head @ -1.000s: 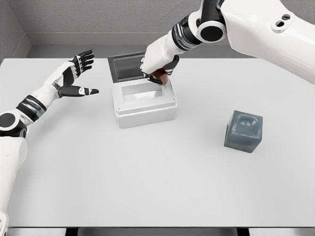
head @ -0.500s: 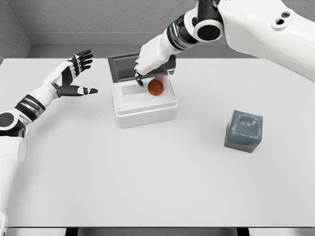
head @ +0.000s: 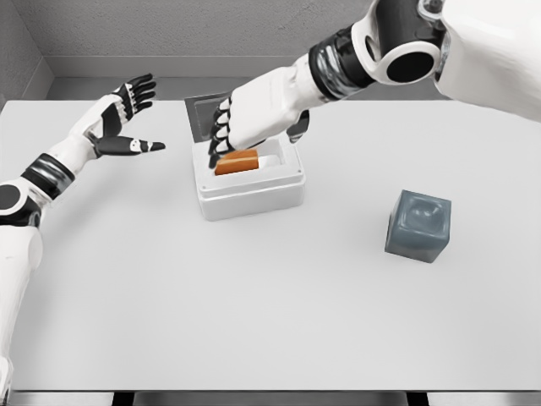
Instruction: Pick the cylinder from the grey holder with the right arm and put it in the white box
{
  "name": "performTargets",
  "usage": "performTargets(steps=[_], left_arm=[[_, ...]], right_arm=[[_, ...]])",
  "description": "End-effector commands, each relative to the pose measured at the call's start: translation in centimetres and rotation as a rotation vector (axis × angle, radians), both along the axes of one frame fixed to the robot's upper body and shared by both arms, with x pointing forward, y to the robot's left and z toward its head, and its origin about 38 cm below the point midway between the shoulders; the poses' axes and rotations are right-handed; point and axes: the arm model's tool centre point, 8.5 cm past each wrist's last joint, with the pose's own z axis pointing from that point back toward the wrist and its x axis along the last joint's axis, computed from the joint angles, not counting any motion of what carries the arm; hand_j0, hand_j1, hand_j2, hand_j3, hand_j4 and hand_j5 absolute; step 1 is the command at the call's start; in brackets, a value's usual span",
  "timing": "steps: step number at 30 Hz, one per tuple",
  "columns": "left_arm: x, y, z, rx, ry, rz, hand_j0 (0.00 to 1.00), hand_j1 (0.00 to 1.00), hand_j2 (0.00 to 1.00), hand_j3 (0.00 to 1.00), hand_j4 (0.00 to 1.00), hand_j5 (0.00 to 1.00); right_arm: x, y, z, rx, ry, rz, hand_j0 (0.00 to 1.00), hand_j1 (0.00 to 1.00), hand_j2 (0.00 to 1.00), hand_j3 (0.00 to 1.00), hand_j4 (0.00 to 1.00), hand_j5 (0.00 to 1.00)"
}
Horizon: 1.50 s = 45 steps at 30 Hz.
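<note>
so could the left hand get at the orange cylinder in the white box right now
Probably not easily: the right hand hovers directly over the cylinder lying in the white box, covering the opening. The open left hand sits off to the side.

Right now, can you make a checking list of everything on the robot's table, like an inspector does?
Surface: pale grey table, flat.
Job's things: orange cylinder lies on its side inside the white box; the box's dark lid stands open behind it. Grey holder sits apart to the right, with nothing in it.
Clutter: nothing seen.
Hands: right hand over the box, fingers spread, holding nothing. Left hand raised at the far left, open.
Cables: nothing seen.
Surroundings: grey wall behind the table.
</note>
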Motion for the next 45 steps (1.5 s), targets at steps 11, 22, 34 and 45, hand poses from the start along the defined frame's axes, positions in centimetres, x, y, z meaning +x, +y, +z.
performTargets(steps=[11,22,34,45], left_arm=[[1.4,-1.7,-1.0,-0.063,0.041,0.006,1.00,1.00,1.00,1.00,1.00,1.00],[2.2,-2.8,-0.1,-0.079,0.023,-0.009,1.00,1.00,1.00,1.00,1.00,1.00],[2.2,-4.6,0.1,-0.101,-0.001,-0.038,1.00,1.00,1.00,1.00,1.00,1.00],[1.9,-5.2,0.5,-0.105,-0.022,-0.054,1.00,1.00,1.00,1.00,1.00,1.00]], right_arm=[[1.3,-11.2,0.8,0.185,0.167,-0.252,1.00,1.00,1.00,1.00,1.00,1.00],[2.0,-20.0,-0.4,0.277,0.248,-0.474,1.00,1.00,1.00,1.00,1.00,1.00],[1.7,-22.1,-1.9,0.291,0.284,-0.526,1.00,1.00,1.00,1.00,1.00,1.00],[1.8,-22.2,-2.2,0.288,0.290,-0.532,1.00,1.00,1.00,1.00,1.00,1.00]])
